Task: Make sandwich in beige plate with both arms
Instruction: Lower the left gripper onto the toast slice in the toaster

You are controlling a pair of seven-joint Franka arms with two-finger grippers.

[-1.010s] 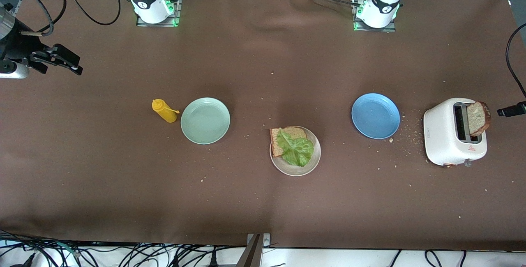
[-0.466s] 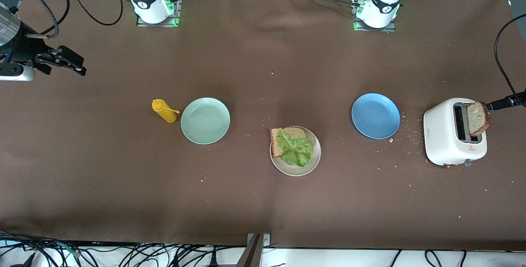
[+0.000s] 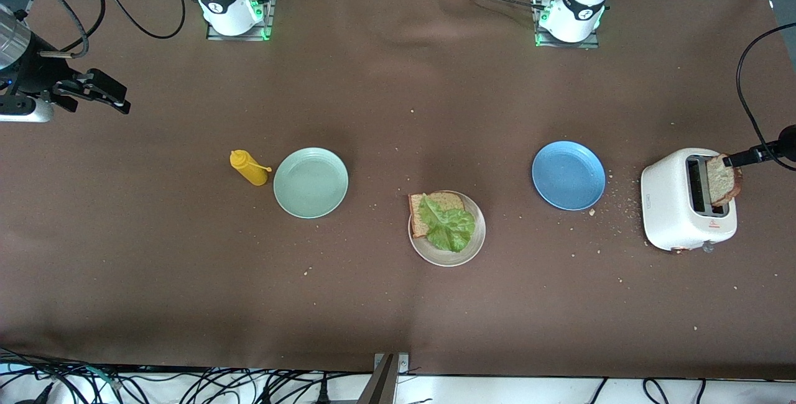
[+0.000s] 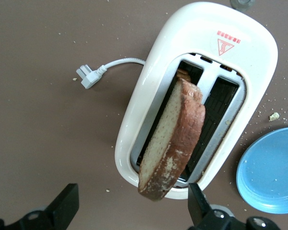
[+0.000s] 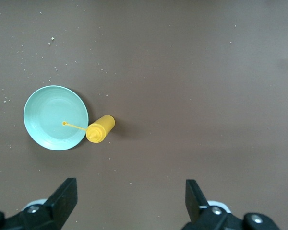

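Hovering with fingers apart over the white two-slot toaster (image 4: 201,91) and its brown bread slice (image 4: 175,139) is the left gripper (image 4: 132,211); the right gripper (image 5: 129,208) waits spread above the desk's edge at the right arm's end.

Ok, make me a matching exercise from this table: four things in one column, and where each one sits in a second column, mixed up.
Things:
1. lettuce leaf
2. second bread slice
3. yellow sauce bottle
4. blue plate

Places:
A. beside the mint-green plate
B. between the beige plate and the toaster
C. on the bread slice in the beige plate
D. sticking up out of a toaster slot

Pairs: 1-C, 2-D, 3-A, 4-B
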